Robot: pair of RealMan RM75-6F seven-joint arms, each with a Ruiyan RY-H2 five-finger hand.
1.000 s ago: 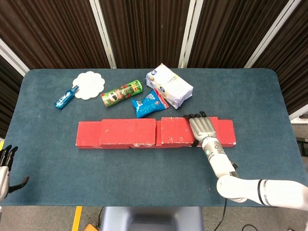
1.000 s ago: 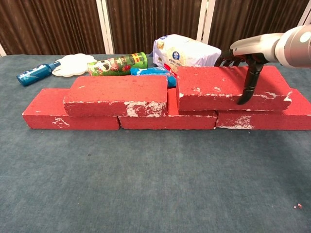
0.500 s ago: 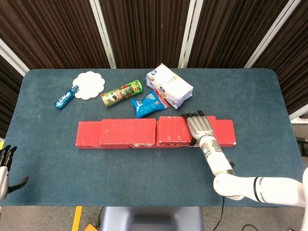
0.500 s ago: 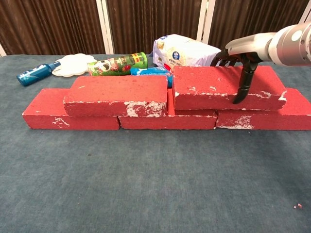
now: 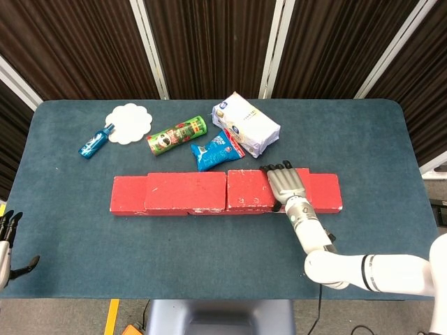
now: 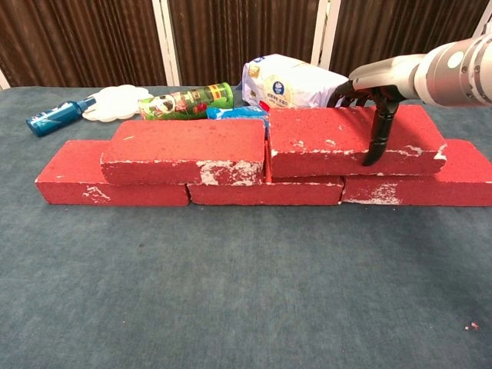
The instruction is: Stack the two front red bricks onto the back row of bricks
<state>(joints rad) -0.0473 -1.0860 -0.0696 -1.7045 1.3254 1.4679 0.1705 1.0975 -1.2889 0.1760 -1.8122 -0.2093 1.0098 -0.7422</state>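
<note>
Three red bricks form the lower row, with ends showing at the left [image 6: 77,175] and right [image 6: 430,186]. Two more red bricks lie on top. The upper left brick [image 6: 184,146] sits untouched. My right hand [image 6: 374,104] grips the upper right brick [image 6: 330,138], fingers over its back edge and thumb down its front face. In the head view the same right hand [image 5: 285,185] covers that upper right brick [image 5: 248,190], whose left end nearly meets the upper left brick [image 5: 185,190]. My left hand [image 5: 5,241] hangs off the table's front left corner, fingers apart and holding nothing.
Behind the bricks lie a blue snack bag [image 5: 218,150], a white packet [image 5: 246,124], a green crisp can [image 5: 177,135], a white doily [image 5: 129,123] and a blue spray bottle [image 5: 96,141]. The snack bag is close to the bricks' back edge.
My right hand has slid the upper right brick leftward along the lower row, closing the gap to the upper left brick. The left hand has stayed put.
</note>
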